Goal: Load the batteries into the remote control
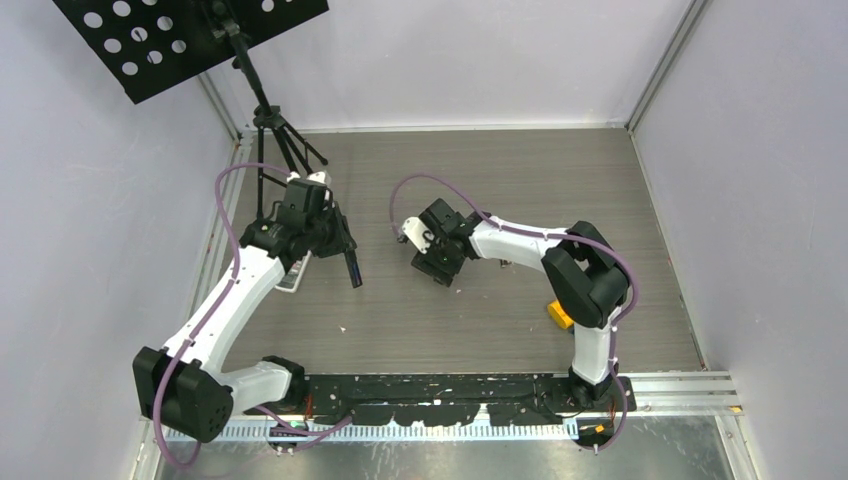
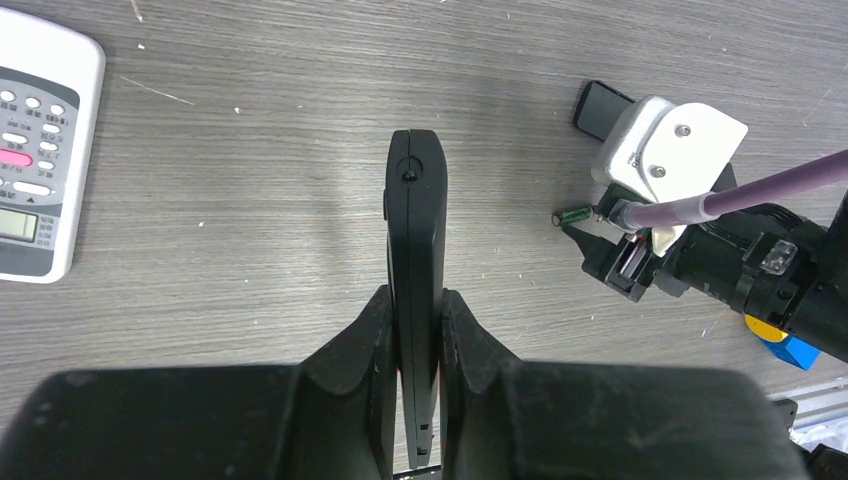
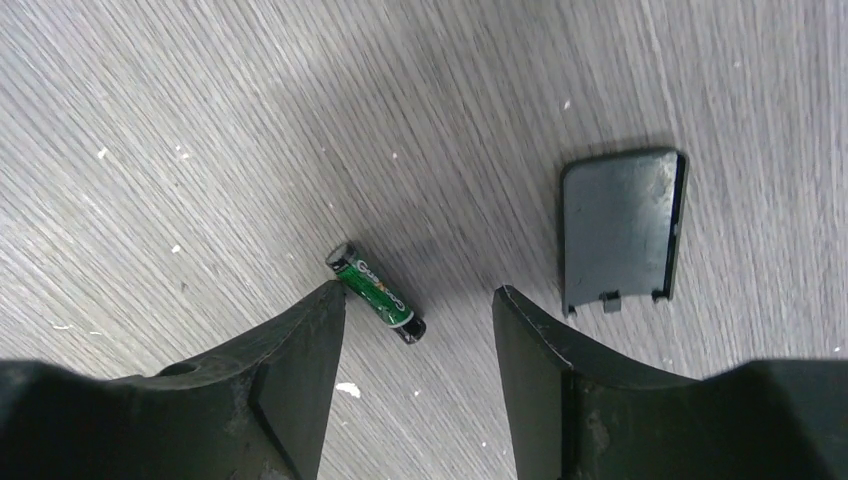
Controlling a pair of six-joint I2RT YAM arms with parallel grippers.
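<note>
**Green battery on the worktop between parted fingers; black remote clamped on edge**

A green battery [image 3: 375,293] is seen lying on its side on the grey wood-grain worktop [image 3: 200,120], set at a slant. It is placed in the gap of the right hand [image 3: 418,300], close against the tip of one finger [image 3: 300,350] and clear of the other. Whether that finger is touched cannot be told. The fingers of this hand are held well apart and nothing is gripped by them. A flat dark battery cover [image 3: 622,225] is laid on the worktop just beyond the other finger, apart from the battery.

From the left wrist, the same battery [image 2: 573,215] is seen just beside the lowered right hand [image 2: 625,255], with the cover [image 2: 600,108] partly hidden behind the right wrist's white housing.

A black remote control [image 2: 415,230] is held on its narrow edge by the left hand [image 2: 415,310], whose fingers are pressed together on its two broad faces. The remote is pointed away from the wrist, well apart from the battery. A white unit with buttons and a small display [image 2: 35,150] is laid flat at the far left.

From above, a yellow block [image 1: 559,315] is seen near the right arm's elbow.
</note>
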